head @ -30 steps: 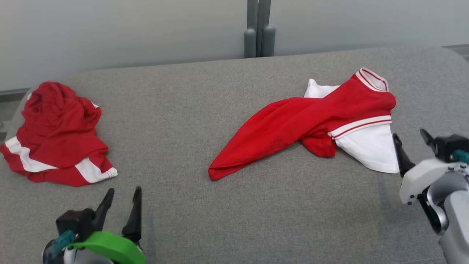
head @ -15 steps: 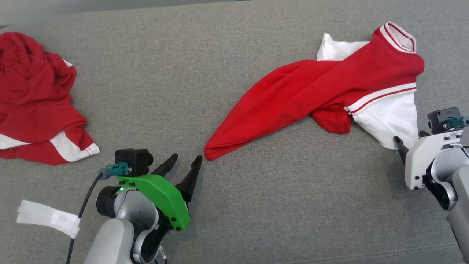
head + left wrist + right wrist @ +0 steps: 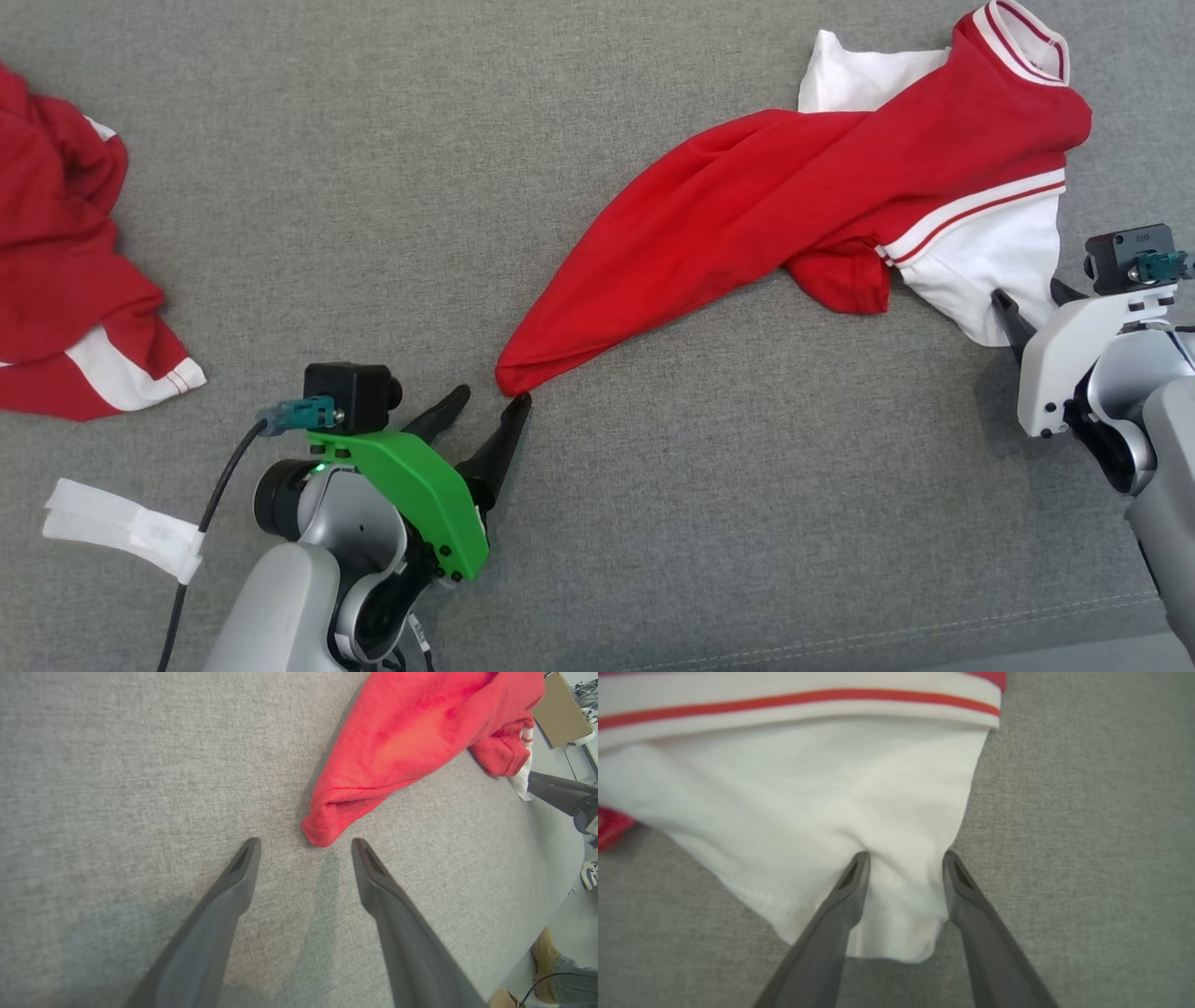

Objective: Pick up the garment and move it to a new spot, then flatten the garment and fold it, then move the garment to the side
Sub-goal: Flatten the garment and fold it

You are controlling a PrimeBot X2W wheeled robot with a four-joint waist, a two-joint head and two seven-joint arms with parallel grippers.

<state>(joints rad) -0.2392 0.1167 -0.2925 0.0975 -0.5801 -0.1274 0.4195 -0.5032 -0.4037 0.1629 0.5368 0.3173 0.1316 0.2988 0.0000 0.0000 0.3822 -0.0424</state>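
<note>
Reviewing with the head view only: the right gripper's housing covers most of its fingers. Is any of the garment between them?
Observer: Yes. In the right wrist view the right gripper straddles the white corner of the garment; cloth bunches between its fingers, which stand apart.
Reviewer: And the other arm, holding anything?
Observer: No. The left wrist view shows the left gripper open, the red end sitting at the mouth of the gap between its fingertips, nothing gripped.
</note>
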